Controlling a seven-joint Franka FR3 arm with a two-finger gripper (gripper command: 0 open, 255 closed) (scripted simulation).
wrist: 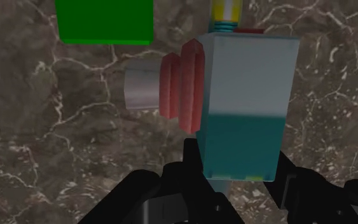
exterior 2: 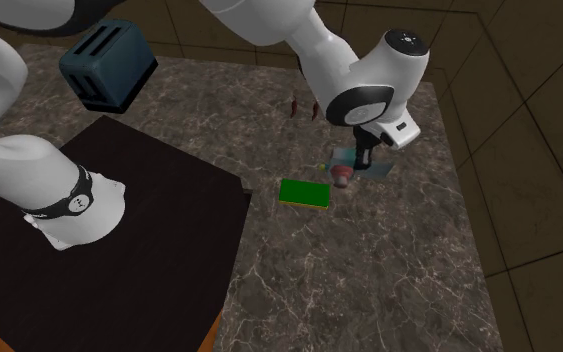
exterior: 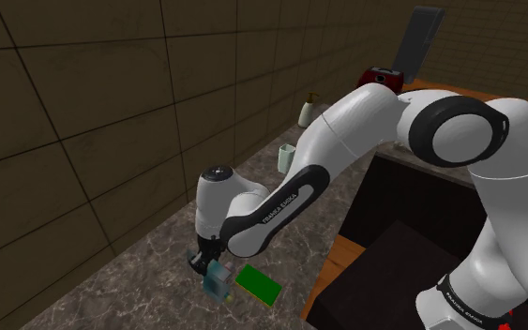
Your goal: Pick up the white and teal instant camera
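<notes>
Camera point(wrist: 247, 95) has a white half and a teal half. It sits between the two black fingers of the claw point(wrist: 238, 162), which press against its opposite sides at the teal end, so the claw is clamped on it. Its lens, red rings around a grey barrel, sticks out sideways toward a flat green block point(wrist: 104, 20), and a small yellow knob shows at the white end.

From the shoulder, the camera point(exterior: 219, 278) hangs under the claw point(exterior: 210, 262) over the dark marbled surface point(exterior: 112, 291), about midway between the wall-side edge and the edge by the stand. The block point(exterior: 258, 284) lies just beside it, toward the stand. I cannot tell whether the camera touches the surface or is raised.

A pale cup point(exterior: 286, 157) stands well apart near the wall-side edge.
</notes>
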